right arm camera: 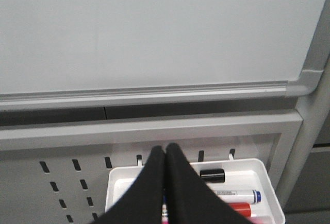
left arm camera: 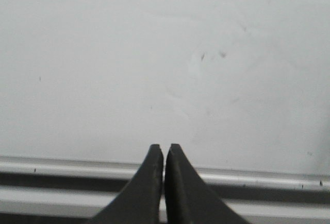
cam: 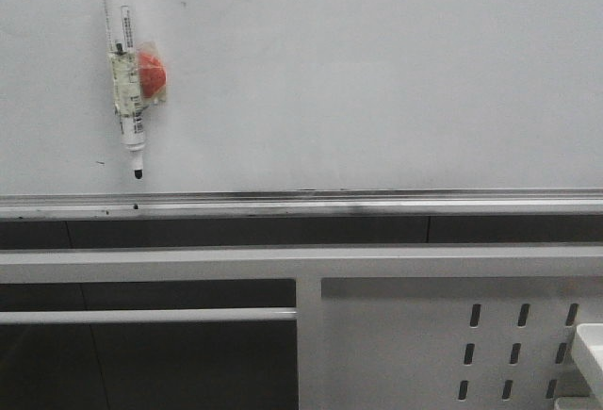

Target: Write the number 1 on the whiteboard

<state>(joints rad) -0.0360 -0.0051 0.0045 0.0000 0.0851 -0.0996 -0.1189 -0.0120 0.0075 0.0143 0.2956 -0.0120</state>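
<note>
Glossy whiteboard (cam: 377, 71) blank, no number 1 drawn yet; marker (cam: 122, 61) not in either claw.

Clear-bodied marker with red ball (cam: 151, 71) taped on hangs against the board, tip down, just above the silver rail (cam: 330, 201); neither wrist view shows it, so it sits off to one side of both claws. Left gripper (left arm camera: 164, 154) has jaws pressed together, holding nothing, pointed at bare board just past the rail. Right gripper (right arm camera: 165, 154) likewise closed and empty, hovering over the white tray (right arm camera: 268, 177) of spare pens on the perforated frame (right arm camera: 62, 177). My read: left arm is nearer. Open wide first, close on the barrel beside the ball, keep tip square to board, then one steady downward stroke, light pressure.
</note>
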